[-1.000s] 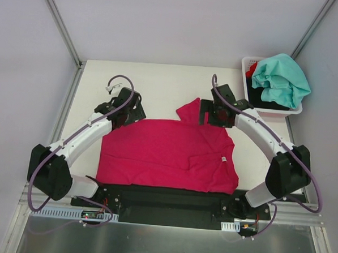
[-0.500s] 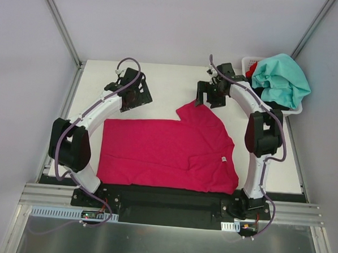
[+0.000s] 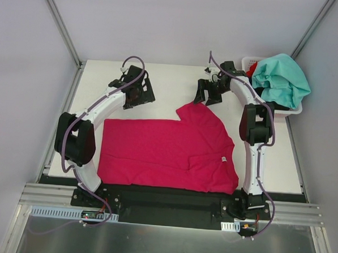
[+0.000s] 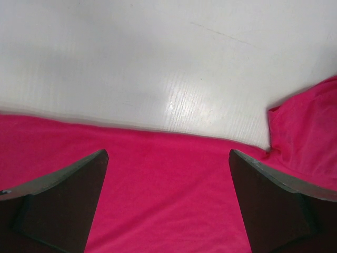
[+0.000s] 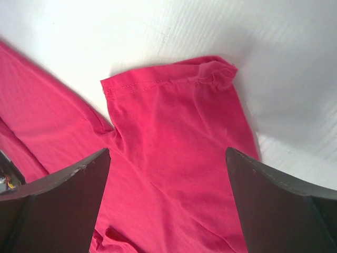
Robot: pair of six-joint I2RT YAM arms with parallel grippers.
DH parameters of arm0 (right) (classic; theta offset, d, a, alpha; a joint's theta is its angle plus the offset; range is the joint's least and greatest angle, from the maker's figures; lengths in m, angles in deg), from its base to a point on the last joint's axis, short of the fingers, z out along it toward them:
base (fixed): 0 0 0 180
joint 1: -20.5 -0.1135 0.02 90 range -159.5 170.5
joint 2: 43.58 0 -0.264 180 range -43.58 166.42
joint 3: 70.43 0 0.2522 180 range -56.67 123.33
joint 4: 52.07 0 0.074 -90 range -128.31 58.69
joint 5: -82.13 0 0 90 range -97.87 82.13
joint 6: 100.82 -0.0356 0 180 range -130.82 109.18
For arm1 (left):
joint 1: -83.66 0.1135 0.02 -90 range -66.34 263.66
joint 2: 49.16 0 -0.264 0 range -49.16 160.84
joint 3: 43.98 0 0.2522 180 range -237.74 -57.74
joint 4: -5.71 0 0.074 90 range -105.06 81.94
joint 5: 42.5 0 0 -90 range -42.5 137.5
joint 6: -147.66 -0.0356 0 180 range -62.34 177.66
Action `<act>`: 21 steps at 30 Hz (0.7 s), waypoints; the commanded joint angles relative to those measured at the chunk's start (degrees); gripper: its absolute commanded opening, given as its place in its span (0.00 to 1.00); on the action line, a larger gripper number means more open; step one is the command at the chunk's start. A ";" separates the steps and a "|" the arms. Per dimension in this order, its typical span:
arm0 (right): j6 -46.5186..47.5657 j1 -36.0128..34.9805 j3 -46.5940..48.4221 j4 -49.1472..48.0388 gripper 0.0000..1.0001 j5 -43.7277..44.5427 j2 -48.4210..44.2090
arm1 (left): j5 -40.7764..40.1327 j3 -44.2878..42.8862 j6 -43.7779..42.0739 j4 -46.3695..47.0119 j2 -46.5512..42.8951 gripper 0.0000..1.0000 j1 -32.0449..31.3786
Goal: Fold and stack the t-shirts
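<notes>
1. Below and just to the near side of both grippers, the magenta t-shirt (image 3: 167, 152) lies spread flat on the table (image 3: 166, 78).
2. A second ago both arms hung well above the shirt's far edge. Since then they have drawn back toward the far side, and the cloth has stayed where it was.
3. The left gripper (image 3: 139, 96) stands wide open and empty, with the shirt's straight far edge crossing under its fingers.
4. The right gripper (image 3: 206, 99) is also spread wide and holds nothing. The short sleeve (image 5: 174, 110) lies directly under it, flat except for a small pucker at one corner.
5. My reading is that the flattening is finished and the first fold has not begun.
6. The shirt's long axis runs side to side, from under the left gripper toward the right arm. Its white label (image 3: 224, 159) sits at the right-arm end, so the neck probably points that way and the hem toward the left arm. The sleeve points away, toward the right gripper.
7. Beyond the right gripper, on its outer side, a teal t-shirt (image 3: 282, 78) waits in the basket (image 3: 247, 65).
</notes>
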 commanded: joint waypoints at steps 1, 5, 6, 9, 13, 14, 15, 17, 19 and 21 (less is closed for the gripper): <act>4.84 0.45 5.68 3.28 0.96 -5.01 1.66 | -1.75 -1.63 -2.42 2.73 0.84 0.99 0.69; 4.93 0.98 9.11 3.63 0.96 -4.56 3.86 | -3.33 -0.93 -1.98 5.46 1.63 0.99 0.69; 4.59 1.24 9.73 3.55 0.96 -4.91 4.56 | -3.07 -1.10 -1.89 5.81 1.90 0.99 0.69; 2.57 1.60 11.05 1.45 0.96 -5.18 6.15 | -2.72 -1.19 -1.19 6.43 2.78 0.99 0.69; -2.26 1.68 10.53 -3.04 0.96 -3.16 7.11 | -2.11 -1.01 -0.57 7.31 3.13 0.99 0.69; -3.75 1.68 10.70 -3.48 0.96 -2.81 7.38 | -1.93 -0.93 -0.48 7.57 3.22 0.99 0.69; -4.64 1.68 11.14 -4.36 0.97 -2.02 7.99 | -1.84 -1.01 -0.39 7.75 3.39 0.99 0.69; -5.78 1.77 10.79 -5.68 0.97 -2.54 8.17 | -1.84 -0.84 -0.48 7.92 3.31 0.99 0.69; -8.16 1.77 8.78 -9.71 0.97 -2.28 7.39 | -1.75 -0.40 -0.39 8.54 3.22 0.99 0.69; -9.73 1.69 8.77 -11.57 0.97 -2.89 7.38 | -1.58 -0.49 -0.48 8.72 3.22 0.99 0.69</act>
